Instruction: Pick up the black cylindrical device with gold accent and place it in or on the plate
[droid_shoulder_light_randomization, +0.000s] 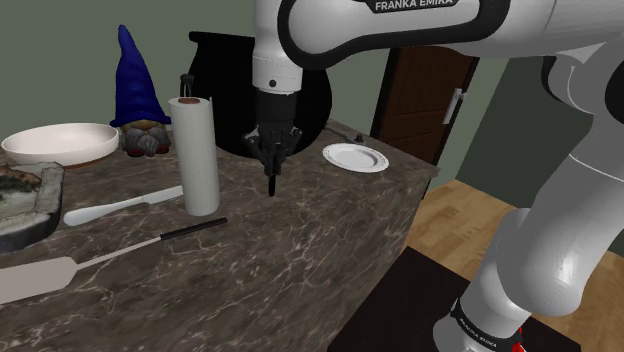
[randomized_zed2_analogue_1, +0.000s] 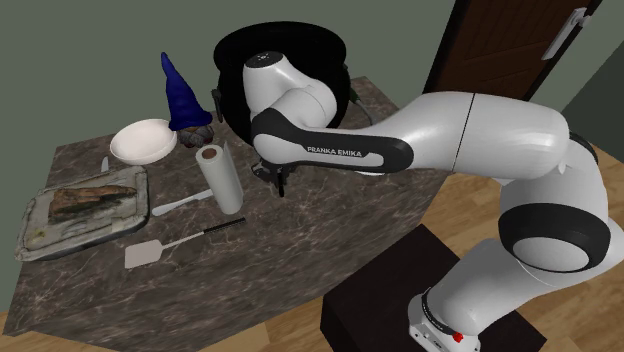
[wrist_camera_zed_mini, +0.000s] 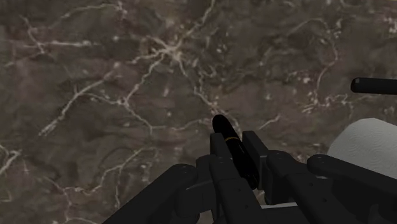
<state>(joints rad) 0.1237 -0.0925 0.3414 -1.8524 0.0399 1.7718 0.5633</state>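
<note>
- The gripper (droid_shoulder_light_randomization: 272, 155) clamps the black device (droid_shoulder_light_randomization: 274, 183), tip-down over the countertop (droid_shoulder_light_randomization: 300, 260).
- Carry it toward the plate (droid_shoulder_light_randomization: 378, 163), at three o'clock in the shoulder view; lower gently.

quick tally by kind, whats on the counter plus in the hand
Dishes: 2 (white round plate, white bowl)
Utensils: 2 (white knife-like utensil, grey spatula with black handle)
Grey tray of food: 1
White paper towel roll: 1
Gnome figure with blue hat: 1
Large black round object: 1
Thin black cylindrical device with a gold band, clasped in the black hand: 1
Total: 9
</note>
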